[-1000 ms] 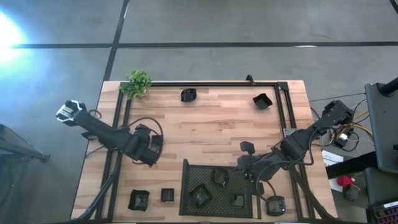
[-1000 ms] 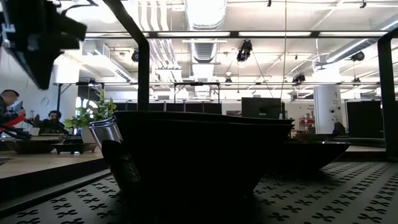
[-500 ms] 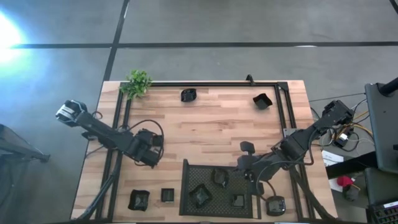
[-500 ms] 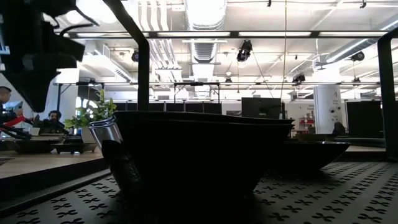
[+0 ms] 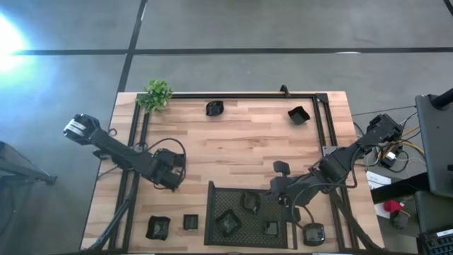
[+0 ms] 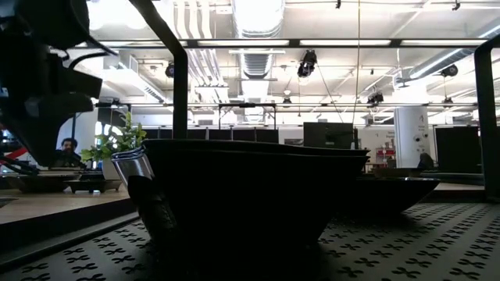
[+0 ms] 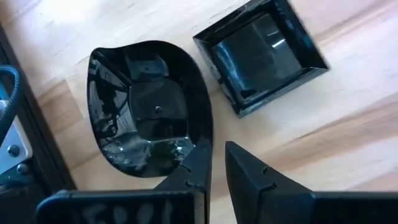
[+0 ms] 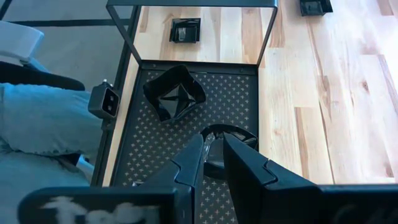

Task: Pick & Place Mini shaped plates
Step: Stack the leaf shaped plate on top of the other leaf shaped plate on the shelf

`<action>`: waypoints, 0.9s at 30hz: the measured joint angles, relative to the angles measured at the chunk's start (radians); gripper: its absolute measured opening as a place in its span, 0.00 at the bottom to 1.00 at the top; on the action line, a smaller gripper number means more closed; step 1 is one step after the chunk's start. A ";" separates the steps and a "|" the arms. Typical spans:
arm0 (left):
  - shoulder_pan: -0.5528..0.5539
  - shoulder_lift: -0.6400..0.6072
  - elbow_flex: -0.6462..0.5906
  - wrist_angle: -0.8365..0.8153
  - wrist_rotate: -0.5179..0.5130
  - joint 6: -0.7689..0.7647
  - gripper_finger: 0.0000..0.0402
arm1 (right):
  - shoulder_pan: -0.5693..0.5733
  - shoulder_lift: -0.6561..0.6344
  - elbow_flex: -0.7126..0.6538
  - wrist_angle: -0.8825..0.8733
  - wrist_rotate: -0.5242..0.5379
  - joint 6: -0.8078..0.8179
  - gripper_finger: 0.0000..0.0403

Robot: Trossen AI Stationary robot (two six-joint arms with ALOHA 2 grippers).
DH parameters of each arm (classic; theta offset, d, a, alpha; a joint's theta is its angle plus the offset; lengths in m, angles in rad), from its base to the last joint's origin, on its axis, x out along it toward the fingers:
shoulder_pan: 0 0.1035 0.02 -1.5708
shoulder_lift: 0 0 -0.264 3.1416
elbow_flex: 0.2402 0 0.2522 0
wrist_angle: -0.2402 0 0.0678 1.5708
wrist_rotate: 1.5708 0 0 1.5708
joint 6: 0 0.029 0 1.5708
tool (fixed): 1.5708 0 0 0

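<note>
Plates (image 5: 157, 227) lie near the desk's (image 5: 241, 145) front-left corner, under the left tool (image 7: 214, 163), fingers nearly together. Right tool (image 8: 212, 163), fingers narrow, hovers over a tray (image 5: 218, 200) plate (image 8: 225, 140).

We are looking at a large open lab or industrial workspace, not a home. Across the low view we see an exposed ceiling with ducts (image 6: 251, 31), pipes and long strip lights (image 6: 351, 42), dark monitors (image 6: 328, 134) on distant benches, and a seated person (image 6: 69, 148) far back. From above, the wooden table (image 5: 241, 152) stands on a bare grey concrete floor (image 5: 283, 35), with loose cables and electronics (image 5: 393, 152) beside it.
</note>
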 joint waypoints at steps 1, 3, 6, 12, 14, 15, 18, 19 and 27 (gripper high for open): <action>0.000 0.000 -0.011 0.008 -0.005 0.002 0.10 | 0.000 0.000 0.000 0.000 0.000 0.000 0.15; 0.000 0.000 -0.025 0.011 -0.022 0.005 0.10 | 0.000 0.000 0.000 0.000 0.000 0.000 0.15; 0.001 0.000 -0.035 0.015 -0.028 0.013 0.10 | 0.000 0.000 0.000 0.000 0.000 0.000 0.15; 0.001 0.000 -0.040 0.052 -0.028 0.015 0.10 | 0.000 0.000 0.000 0.000 -0.001 0.000 0.15; 0.001 0.002 -0.040 0.053 -0.031 0.015 0.10 | 0.000 0.000 0.000 0.000 -0.001 0.000 0.15; 0.001 0.005 -0.040 0.052 -0.036 0.015 0.10 | 0.000 0.000 0.000 0.000 -0.001 0.000 0.15; 0.001 0.018 -0.041 0.057 -0.042 0.015 0.10 | 0.000 0.000 0.000 0.000 -0.001 0.000 0.15; 0.001 0.022 -0.041 0.060 -0.042 0.015 0.10 | 0.000 0.000 0.000 0.000 -0.001 0.000 0.15; 0.001 0.028 -0.066 0.088 -0.043 0.015 0.10 | 0.000 0.000 0.000 -0.001 -0.002 0.000 0.15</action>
